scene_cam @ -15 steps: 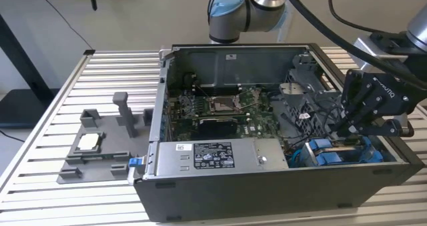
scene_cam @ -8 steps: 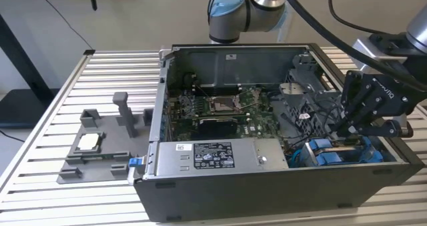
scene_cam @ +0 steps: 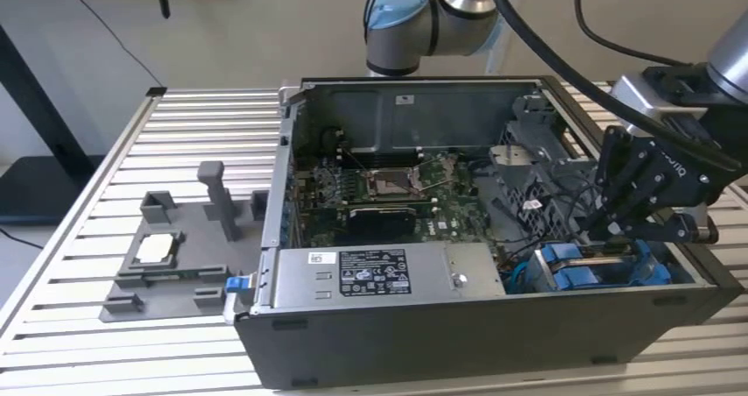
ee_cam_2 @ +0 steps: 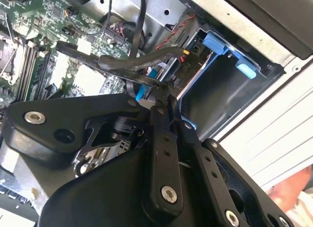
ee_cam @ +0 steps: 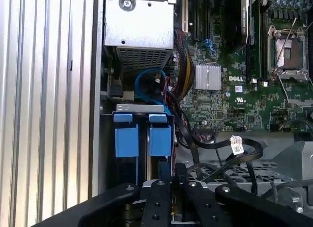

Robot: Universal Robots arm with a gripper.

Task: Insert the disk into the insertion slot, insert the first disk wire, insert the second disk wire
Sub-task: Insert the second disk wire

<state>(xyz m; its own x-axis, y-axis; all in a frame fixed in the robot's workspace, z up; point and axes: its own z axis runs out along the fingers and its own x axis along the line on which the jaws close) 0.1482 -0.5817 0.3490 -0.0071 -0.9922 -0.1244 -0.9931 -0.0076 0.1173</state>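
gripper (scene_cam: 610, 231), fingers together, hangs just above the insertion slot (scene_cam: 602, 269) inside the case.

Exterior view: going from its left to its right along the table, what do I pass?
Grey fixture → power supply → blue drive bay → gripper.

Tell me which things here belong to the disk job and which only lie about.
Job in hand: pincer, disk in its blue carrier, insertion slot, black wire by the pincer.
Lying about: grey fixture at the exterior view's left, power supply, processor socket.
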